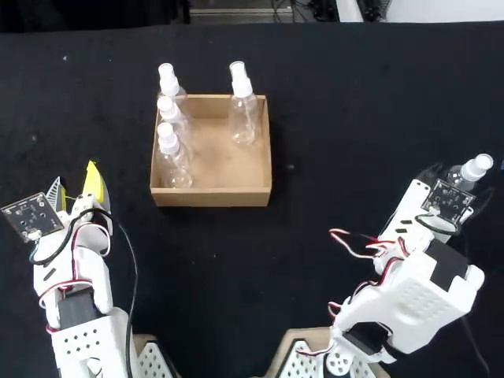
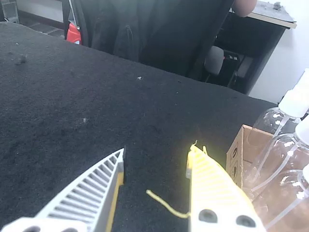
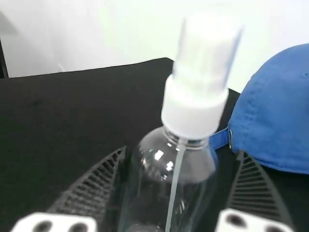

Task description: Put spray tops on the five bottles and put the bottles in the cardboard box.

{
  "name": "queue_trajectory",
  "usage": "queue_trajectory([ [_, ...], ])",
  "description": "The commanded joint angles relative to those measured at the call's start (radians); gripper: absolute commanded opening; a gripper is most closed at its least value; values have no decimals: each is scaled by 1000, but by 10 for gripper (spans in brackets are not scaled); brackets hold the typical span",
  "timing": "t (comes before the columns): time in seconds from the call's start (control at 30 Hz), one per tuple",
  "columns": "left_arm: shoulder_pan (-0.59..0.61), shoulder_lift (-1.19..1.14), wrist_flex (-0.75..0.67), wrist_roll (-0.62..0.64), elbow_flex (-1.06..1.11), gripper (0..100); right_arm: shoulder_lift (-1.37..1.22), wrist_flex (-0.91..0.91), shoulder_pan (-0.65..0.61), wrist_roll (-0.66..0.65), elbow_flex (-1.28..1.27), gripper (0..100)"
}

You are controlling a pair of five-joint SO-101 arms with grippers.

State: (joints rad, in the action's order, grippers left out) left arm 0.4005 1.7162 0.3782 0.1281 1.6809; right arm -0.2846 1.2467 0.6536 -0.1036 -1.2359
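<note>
Black cloth table [image 1: 331,102]; clear plastic bottle [image 3: 169,179], white spray top [image 3: 198,92] fitted, at 3 o'clock from brown cardboard box [image 1: 211,193]; right gripper [image 3: 181,152] loosely brackets it; left gripper [image 2: 157,150] partly open.

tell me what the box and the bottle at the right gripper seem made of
Box: matte brown cardboard, by its dull brown walls. Bottle: clear, glossy, probably plastic; the tube shows through it. Spray top: opaque white, likely plastic.

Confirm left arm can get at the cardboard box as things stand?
Probably yes: the left gripper is open and empty, with bare table between it and the cardboard box. Three bottles line its nearer wall, so going inside risks knocking them.
</note>
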Motion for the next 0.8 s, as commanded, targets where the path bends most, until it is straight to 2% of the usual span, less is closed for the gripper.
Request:
queue_trajectory([
  [0.0, -4, 15, -5, -2, 24, 191, 15, 28, -21, -11, 18, 292],
  [0.3, -4, 15, -5, -2, 24, 191, 168, 12, -18, -12, -51, 292],
  [0.57, -4, 15, -5, -2, 24, 191, 265, -258, -11, -6, -12, 292],
  [0.67, -4, 15, -5, -2, 24, 191, 272, -290, -11, -6, -2, 288],
  [0.77, -4, 15, -5, -2, 24, 191, 278, -290, -11, -6, -2, 239],
])
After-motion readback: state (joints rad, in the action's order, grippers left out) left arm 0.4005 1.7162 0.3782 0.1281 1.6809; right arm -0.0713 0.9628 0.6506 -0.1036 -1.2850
